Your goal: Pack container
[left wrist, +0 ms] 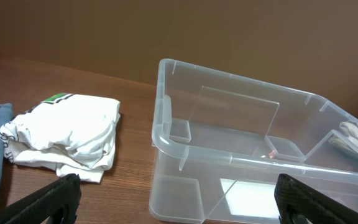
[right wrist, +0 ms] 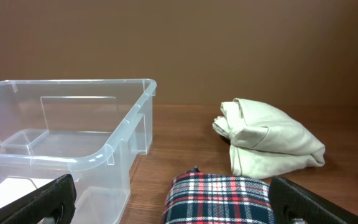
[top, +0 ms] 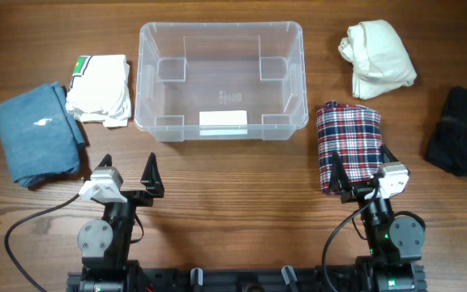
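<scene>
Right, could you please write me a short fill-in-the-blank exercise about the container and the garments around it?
1. The number of garments inside the container is ____.
2. The folded garment between the blue garment and the container is ____.
3. The garment farthest right in the overhead view is coloured ____.
4. The left tool and right tool both have their jaws ____.
Missing words: zero, white, black, open.

Clear container [left wrist: 185, 149] beside a folded white garment [left wrist: 67, 140], black fingers [left wrist: 48, 200] wide apart at the bottom corners
</scene>
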